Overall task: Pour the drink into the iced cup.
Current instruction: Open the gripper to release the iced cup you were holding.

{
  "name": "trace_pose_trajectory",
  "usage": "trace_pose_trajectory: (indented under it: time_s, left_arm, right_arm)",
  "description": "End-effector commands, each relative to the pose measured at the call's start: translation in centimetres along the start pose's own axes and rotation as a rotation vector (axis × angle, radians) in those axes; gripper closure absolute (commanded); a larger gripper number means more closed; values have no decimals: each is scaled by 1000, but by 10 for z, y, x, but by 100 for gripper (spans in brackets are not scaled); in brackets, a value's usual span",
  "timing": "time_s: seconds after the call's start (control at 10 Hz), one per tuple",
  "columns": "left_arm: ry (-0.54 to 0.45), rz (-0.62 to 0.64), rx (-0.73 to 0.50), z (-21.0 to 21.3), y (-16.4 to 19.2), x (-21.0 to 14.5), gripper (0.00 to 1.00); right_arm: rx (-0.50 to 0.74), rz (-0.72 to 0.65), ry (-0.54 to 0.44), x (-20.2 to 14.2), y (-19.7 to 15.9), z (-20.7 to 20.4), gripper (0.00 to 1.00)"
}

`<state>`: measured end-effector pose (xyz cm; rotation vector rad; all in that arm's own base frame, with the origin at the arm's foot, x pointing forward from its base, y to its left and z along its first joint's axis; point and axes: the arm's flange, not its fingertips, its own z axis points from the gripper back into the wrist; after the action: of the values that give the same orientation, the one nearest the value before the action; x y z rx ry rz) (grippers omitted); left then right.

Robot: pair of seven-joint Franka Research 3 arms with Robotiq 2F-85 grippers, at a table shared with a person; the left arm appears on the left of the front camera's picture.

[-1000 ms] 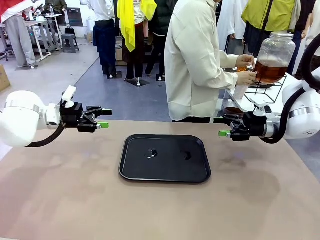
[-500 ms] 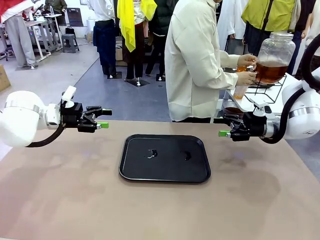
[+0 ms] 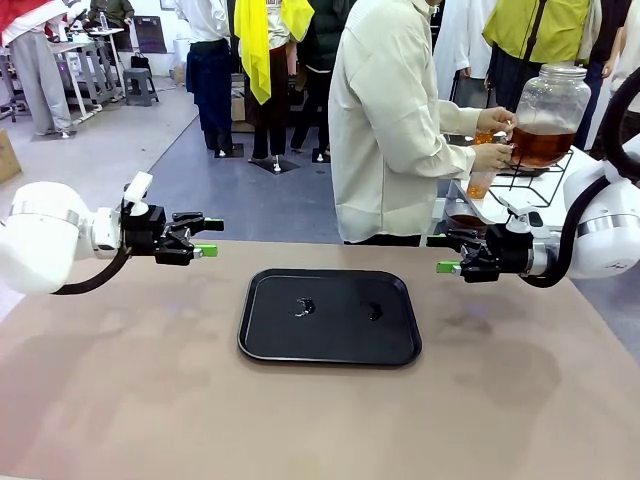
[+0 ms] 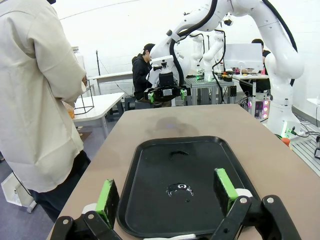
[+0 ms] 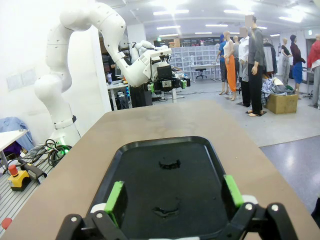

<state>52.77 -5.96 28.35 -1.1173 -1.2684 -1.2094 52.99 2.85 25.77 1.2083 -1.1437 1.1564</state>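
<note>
A black tray [image 3: 330, 316] lies mid-table [image 3: 140, 390], between the left end effector [image 3: 207, 238] and right end effector [image 3: 445, 254], both spread wide and holding nothing. Beyond, a person [image 3: 385, 120] holds a small cup [image 3: 481, 182] at a glass jar [image 3: 546, 115] of amber drink [image 3: 541, 146].

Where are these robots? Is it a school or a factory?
Probably a robot research lab, not a school. Two white robot arms face each other over a brown table holding a flat black plastic tray, more work tables stand behind, and a person in a cream jacket fills a cup from a big clear glass jar of amber drink.
</note>
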Motion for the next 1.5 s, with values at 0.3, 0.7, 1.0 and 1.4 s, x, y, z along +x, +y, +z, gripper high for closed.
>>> trace_pose_trajectory:
  time_s: [0.3,0.7,1.0,1.4]
  left_arm:
    - [-4,-2,-3,0,0,1,0]
    - [-4,-2,-3,0,0,1,0]
    - [-4,-2,-3,0,0,1,0]
    - [-4,-2,-3,0,0,1,0]
  right_arm:
    - [3,3,0,2,-1,-1,0]
    - [3,3,0,2,-1,-1,0]
    - [3,3,0,2,-1,-1,0]
    - [3,3,0,2,-1,-1,0]
